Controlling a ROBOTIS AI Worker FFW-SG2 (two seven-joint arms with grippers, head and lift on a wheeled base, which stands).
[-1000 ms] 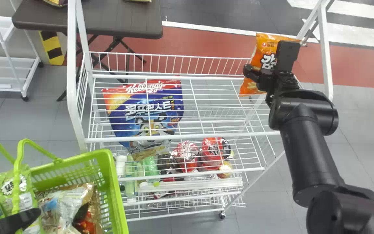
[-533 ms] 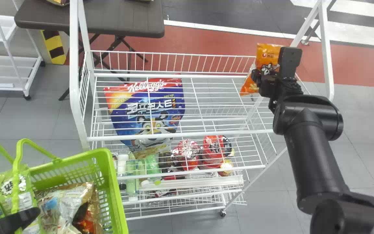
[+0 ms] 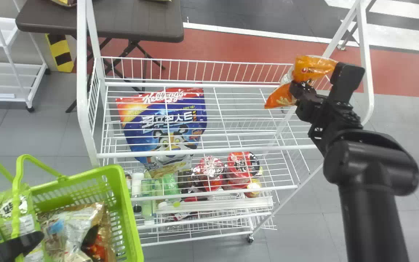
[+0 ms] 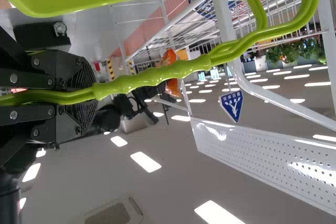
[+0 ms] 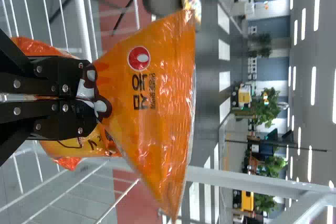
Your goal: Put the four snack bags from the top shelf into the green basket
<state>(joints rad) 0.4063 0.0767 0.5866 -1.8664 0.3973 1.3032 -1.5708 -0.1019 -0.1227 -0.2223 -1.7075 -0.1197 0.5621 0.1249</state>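
On the left, the green basket (image 3: 126,196) is being borne by its handles (image 4: 152,74), which are being clamped in the left gripper (image 4: 94,91), presumably so that its mouth stays reachable. Packed bags (image 3: 73,233) are being contained inside. At the right end of the top shelf (image 3: 195,151), the orange snack bag (image 5: 152,98) is being pinched across its crumpled middle by the narrowed right gripper (image 5: 94,94), probably so that it can be lifted over the rails without slipping.
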